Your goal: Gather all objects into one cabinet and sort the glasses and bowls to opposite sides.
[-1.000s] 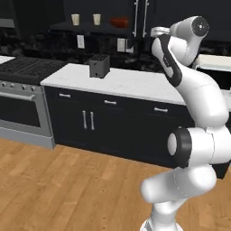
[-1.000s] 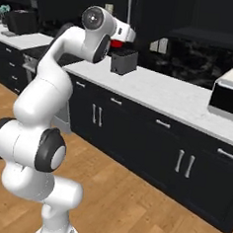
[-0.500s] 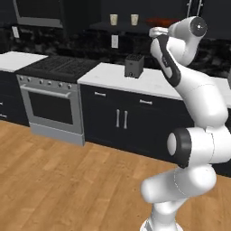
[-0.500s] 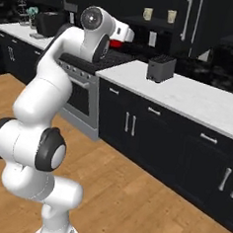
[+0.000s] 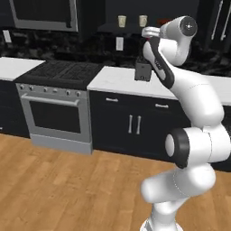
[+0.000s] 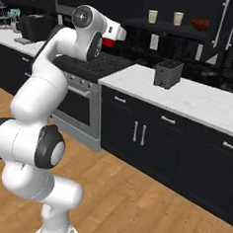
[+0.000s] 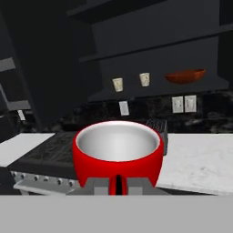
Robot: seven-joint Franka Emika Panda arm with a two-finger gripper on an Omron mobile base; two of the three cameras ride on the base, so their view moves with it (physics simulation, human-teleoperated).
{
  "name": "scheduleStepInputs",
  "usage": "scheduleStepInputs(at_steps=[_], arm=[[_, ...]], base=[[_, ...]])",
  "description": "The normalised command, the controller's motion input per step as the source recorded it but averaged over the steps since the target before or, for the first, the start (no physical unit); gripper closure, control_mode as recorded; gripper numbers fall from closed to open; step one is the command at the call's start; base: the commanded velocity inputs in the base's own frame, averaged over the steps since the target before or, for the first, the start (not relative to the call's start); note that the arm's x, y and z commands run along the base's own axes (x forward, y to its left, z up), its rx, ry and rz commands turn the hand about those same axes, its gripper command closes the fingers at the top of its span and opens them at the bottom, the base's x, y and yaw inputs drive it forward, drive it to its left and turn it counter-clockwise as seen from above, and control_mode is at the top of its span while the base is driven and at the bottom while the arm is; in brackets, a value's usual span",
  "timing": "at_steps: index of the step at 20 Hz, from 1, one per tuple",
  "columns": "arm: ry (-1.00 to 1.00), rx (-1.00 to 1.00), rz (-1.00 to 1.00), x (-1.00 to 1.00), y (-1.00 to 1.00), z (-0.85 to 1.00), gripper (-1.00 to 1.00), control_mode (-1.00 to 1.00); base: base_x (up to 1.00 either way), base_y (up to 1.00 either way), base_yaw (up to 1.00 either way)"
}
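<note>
A small bright red cup [image 7: 118,154] with a pale inside fills the lower middle of the hand view, and my gripper [image 7: 118,184] is shut on its handle. From the right base view the red cup [image 6: 107,42] sits under the raised gripper [image 6: 113,38], well short of the counter. The open black cabinet [image 6: 165,27] holds two cream mugs [image 6: 153,16] [image 6: 178,18] side by side. To their right on the same shelf rests the wide red-brown bowl [image 6: 200,24]. The hand view has the mugs [image 7: 118,84] [image 7: 144,79] left of the bowl [image 7: 184,76].
A dark toaster [image 6: 168,74] stands on the white counter [image 6: 199,100] below the shelf. A stove with an oven [image 5: 58,85] is left of it. Cabinet doors with long white handles [image 6: 222,23] hang right of the shelf. Wood floor lies in front.
The whole scene has slid to the right in both base views, so the base has moved and the stove has come further into view. The gripper stays shut on the red cup.
</note>
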Motion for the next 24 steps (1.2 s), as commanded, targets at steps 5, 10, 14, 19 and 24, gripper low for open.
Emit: scheduleStepInputs(at_steps=[5, 10, 14, 19, 24], arm=[[0.00, 0.00, 0.00, 0.00, 0.00, 0.00, 1.00, 1.00], [0.00, 0.00, 0.00, 0.00, 0.00, 0.00, 1.00, 1.00], [0.00, 0.00, 0.00, 0.00, 0.00, 0.00, 1.00, 1.00], [0.00, 0.00, 0.00, 0.00, 0.00, 0.00, 1.00, 1.00], [0.00, 0.00, 0.00, 0.00, 0.00, 0.00, 1.00, 1.00]], base=[[0.75, 0.43, -0.11], [0.98, -0.17, 0.00], [0.60, -0.77, -0.06], [0.45, -0.30, -0.12], [0.47, 0.23, -0.06]])
